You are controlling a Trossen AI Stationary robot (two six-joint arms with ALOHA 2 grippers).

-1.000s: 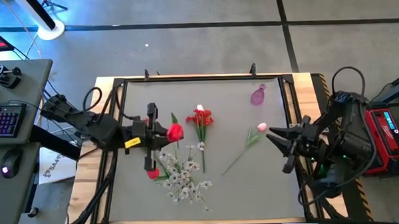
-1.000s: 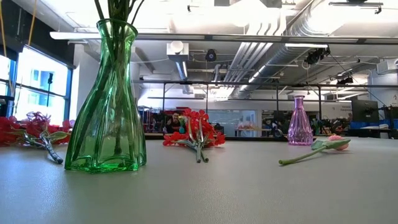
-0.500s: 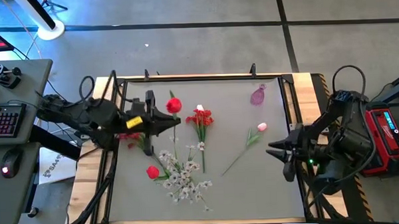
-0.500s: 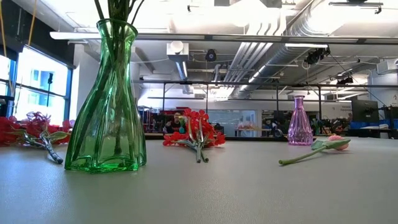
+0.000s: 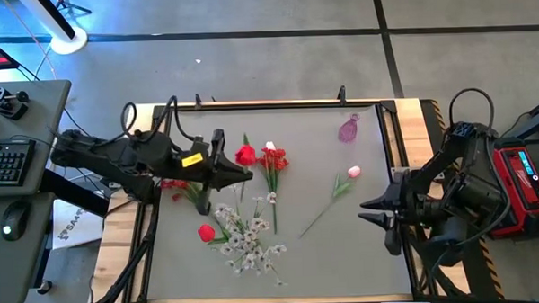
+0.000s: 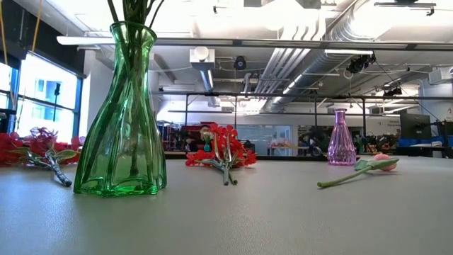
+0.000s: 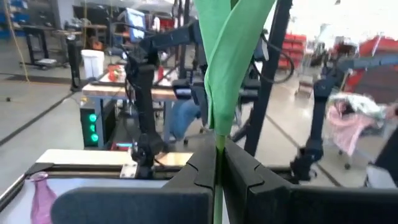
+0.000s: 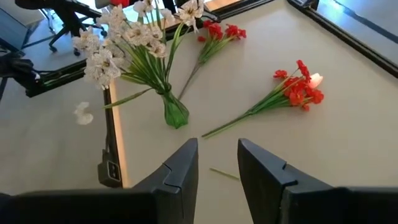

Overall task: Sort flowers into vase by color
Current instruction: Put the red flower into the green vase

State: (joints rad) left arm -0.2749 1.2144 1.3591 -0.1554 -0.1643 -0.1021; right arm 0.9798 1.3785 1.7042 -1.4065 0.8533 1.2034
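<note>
Left gripper (image 5: pixel 237 173) clamped on the thin green stem of a red tulip (image 5: pixel 244 155), lifted left of centre; stem axis upright between the fingers; green glass vase (image 6: pixel 122 113) just near-left; right gripper (image 5: pixel 369 211) part-open, empty, far right.

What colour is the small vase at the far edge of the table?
Translucent pink-purple. The small vase shows best in the low view, standing upright.

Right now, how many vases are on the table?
2. A green vase stands on the left arm's half, holding the white flowers. A small purple vase stands near the far edge on the right arm's side. No other shows.
</note>
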